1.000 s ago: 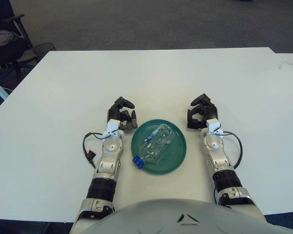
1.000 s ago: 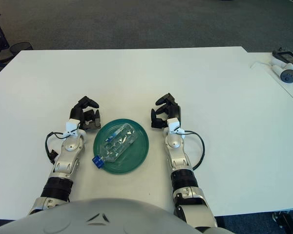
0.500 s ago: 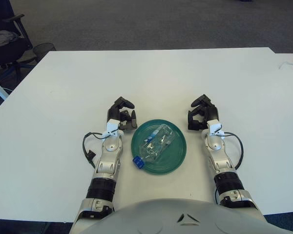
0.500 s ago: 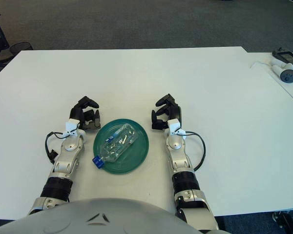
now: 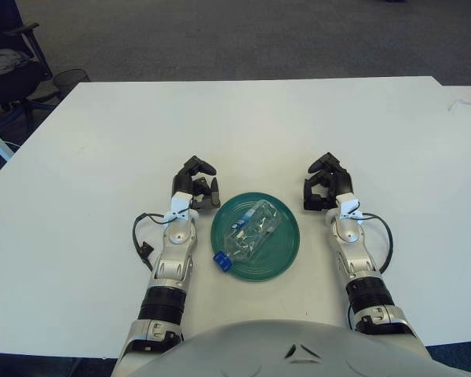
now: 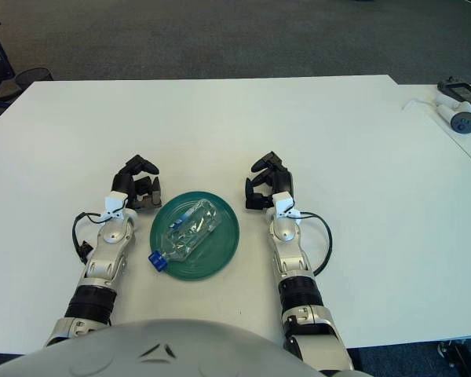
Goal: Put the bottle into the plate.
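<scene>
A clear plastic bottle [image 5: 251, 229] with a blue cap lies on its side in the round green plate [image 5: 283, 246] near the table's front edge. Its cap end [image 5: 221, 261] reaches over the plate's front-left rim. My left hand [image 5: 196, 185] rests on the table just left of the plate, fingers curled and empty. My right hand [image 5: 324, 184] rests just right of the plate, fingers curled and empty. Neither hand touches the bottle or the plate.
The white table [image 5: 235, 126] spreads wide behind the plate. A chair [image 5: 12, 67] and a wire bin stand off the far-left corner. A second table at the right holds a dark device [image 6: 461, 94] and a white one.
My right hand and forearm have drifted slightly to the right, away from the plate. The bottle, plate and left hand have not moved.
</scene>
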